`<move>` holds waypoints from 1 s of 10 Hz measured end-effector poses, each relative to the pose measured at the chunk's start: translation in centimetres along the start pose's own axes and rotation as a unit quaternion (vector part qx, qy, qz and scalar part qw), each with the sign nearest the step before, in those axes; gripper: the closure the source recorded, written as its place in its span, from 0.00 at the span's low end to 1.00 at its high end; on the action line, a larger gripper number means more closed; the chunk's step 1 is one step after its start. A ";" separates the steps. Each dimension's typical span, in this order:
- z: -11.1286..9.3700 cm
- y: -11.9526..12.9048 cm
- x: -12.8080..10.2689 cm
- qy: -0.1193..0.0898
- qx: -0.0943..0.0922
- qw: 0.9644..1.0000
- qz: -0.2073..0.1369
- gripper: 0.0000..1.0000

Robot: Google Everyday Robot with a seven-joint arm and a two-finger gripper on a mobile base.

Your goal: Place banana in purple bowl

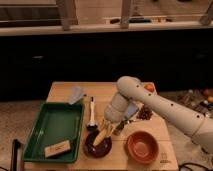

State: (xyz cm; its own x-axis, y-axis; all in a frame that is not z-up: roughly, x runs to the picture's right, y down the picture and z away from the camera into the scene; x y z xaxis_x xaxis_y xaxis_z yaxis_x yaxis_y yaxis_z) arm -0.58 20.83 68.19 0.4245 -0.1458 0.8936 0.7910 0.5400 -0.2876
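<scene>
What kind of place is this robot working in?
Likely a lab or office test area: a wooden table set with a green tray and an orange bowl, a dark counter behind. The pincer, shut on the banana, hovers over the purple bowl.

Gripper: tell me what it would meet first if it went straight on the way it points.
The gripper, shut on the banana, points down-left over the purple bowl. Going straight on, the banana would probably touch the bowl's inside first; depth is unclear.
</scene>
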 end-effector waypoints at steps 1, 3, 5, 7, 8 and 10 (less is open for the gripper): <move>0.4 -0.2 -0.4 0.000 -0.010 1.000 -0.015 1.00; 1.2 -0.7 -1.1 -0.003 -0.030 0.999 -0.041 1.00; 2.1 -1.0 -1.6 -0.005 -0.052 0.997 -0.060 1.00; 3.0 -1.3 -2.0 -0.008 -0.071 0.995 -0.072 1.00; 3.3 -1.2 -2.0 -0.009 -0.079 0.994 -0.074 1.00; 3.9 -1.1 -2.0 -0.011 -0.091 0.993 -0.075 1.00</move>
State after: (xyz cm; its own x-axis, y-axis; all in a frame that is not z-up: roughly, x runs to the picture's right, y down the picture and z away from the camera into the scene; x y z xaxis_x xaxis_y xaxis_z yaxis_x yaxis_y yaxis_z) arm -4.02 23.71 68.09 0.2882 -0.1949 0.9375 0.9117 0.3554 -0.2063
